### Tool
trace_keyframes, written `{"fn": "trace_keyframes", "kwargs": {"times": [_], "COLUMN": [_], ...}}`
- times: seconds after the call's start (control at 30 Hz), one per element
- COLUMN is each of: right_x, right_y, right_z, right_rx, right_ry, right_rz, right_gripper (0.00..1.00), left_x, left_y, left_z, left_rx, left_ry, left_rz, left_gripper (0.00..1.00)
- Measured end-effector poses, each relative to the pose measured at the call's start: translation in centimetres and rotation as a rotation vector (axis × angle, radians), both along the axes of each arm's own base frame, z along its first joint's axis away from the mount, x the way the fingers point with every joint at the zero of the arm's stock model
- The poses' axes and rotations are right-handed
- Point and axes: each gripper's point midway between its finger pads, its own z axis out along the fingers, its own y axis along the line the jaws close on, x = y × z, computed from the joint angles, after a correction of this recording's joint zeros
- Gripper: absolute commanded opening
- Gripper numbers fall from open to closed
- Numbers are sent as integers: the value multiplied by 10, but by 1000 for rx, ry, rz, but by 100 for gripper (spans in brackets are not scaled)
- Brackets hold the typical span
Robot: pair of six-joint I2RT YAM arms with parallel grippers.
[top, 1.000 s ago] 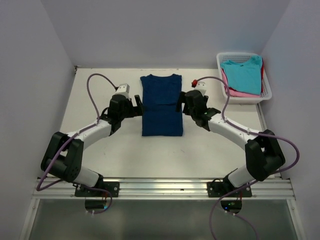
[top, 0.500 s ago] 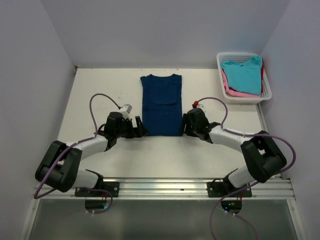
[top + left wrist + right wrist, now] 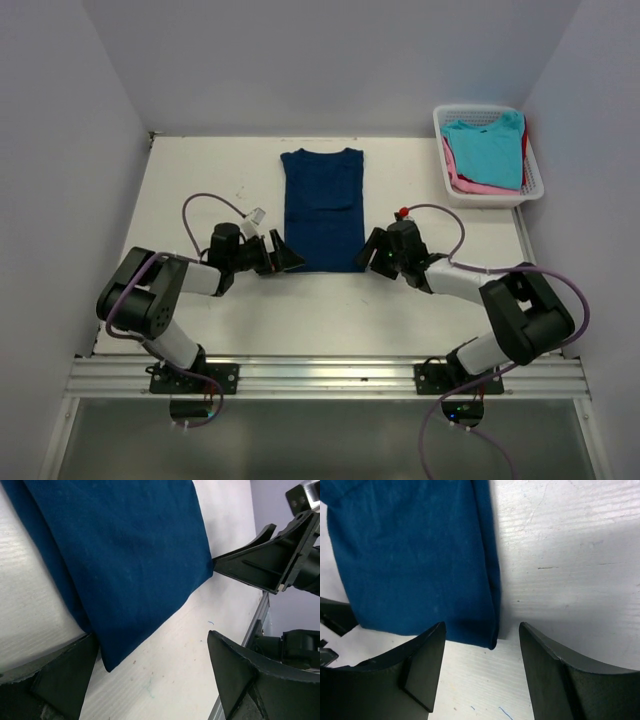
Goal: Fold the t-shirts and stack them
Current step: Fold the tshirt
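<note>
A navy blue t-shirt [image 3: 322,208] lies flat on the white table, sides folded in to a long rectangle, collar at the far end. My left gripper [image 3: 283,259] is open and low at its near left corner [image 3: 107,664]. My right gripper [image 3: 372,258] is open and low at its near right corner [image 3: 492,642]. Each corner lies between or just ahead of the open fingers, ungripped. More t-shirts, a light turquoise one [image 3: 487,148] on top of pink [image 3: 462,182] and red, lie in the white basket [image 3: 535,180].
The basket stands at the table's far right corner. Grey walls close in the back and both sides. A metal rail [image 3: 330,372] runs along the near edge. The right gripper's fingers [image 3: 260,562] show in the left wrist view.
Both grippers have moved from the shirt's sides near its middle down to its near corners and dropped low to the table. The shirt has not moved.
</note>
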Motion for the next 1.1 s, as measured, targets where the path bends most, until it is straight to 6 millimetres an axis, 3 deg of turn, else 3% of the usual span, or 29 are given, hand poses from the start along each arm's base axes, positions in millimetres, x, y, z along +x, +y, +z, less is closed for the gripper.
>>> {"fn": "trace_keyframes", "kwargs": {"times": [0.27,0.37,0.47,0.5,0.57,0.63,0.83,0.97,1.1], "right_x": [-3,-1,-1,-2,-4,-6,-11,-19,-32], "right_y": [16,24,26,26,25,24,19,16,16], "right_z": [-2,-4,-6,-9,-11,-13,-11,0,17], "right_rx": [120,164,176,175,175,168,146,136,133], "right_ry": [33,45,56,64,72,79,82,63,25], "right_rz": [1,8,3,1,-1,0,4,22,62], "right_gripper": [55,47,30,15,0,0,0,0,0], "left_x": [3,3,4,3,3,-2,-17,-23,-42], "left_y": [-4,-5,-6,-7,-7,-7,-6,-4,2], "left_z": [-1,-2,-4,-5,-7,-16,-29,-29,-26], "left_rx": [-61,-71,-78,-83,-87,-92,-95,-95,-78], "left_ry": [8,13,18,22,29,69,144,151,173], "left_rz": [-17,-20,-20,-24,-26,-23,-30,-32,-31], "left_gripper": [87,83,76,66,51,31,0,0,0]}}
